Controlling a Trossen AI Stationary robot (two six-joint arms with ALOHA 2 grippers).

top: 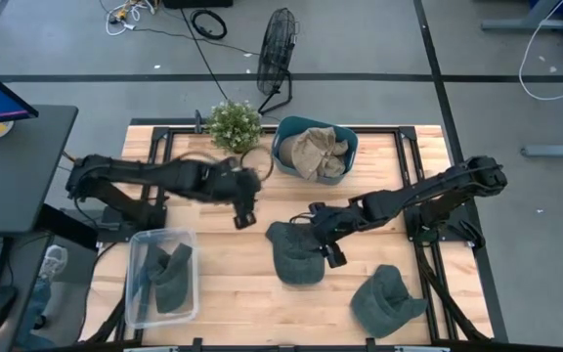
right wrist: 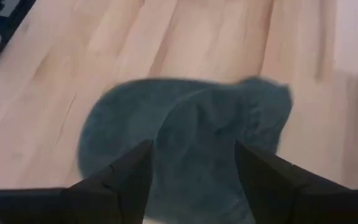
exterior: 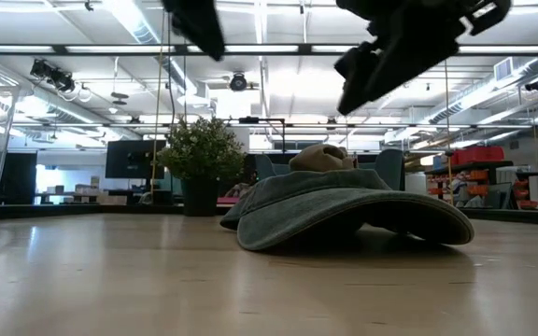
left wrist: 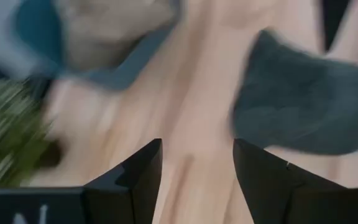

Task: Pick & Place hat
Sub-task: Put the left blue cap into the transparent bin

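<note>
A dark grey-green hat (top: pixel 295 254) lies flat by its brim on the wooden table, at its middle; it also shows in the low view (exterior: pixel 344 210) and in the right wrist view (right wrist: pixel 185 134). My right gripper (top: pixel 323 240) hovers open just above this hat's far right part, clear of it. My left gripper (top: pixel 243 217) is open above bare wood to the left of the hat, which shows in its wrist view (left wrist: pixel 303 106). A second dark hat (top: pixel 387 301) lies near the table's near right corner.
A clear plastic bin (top: pixel 161 276) with dark hats stands at the near left. A blue bin (top: pixel 314 150) with a tan hat stands at the far middle, a small potted plant (top: pixel 234 125) to its left. Bare wood lies between the two hats.
</note>
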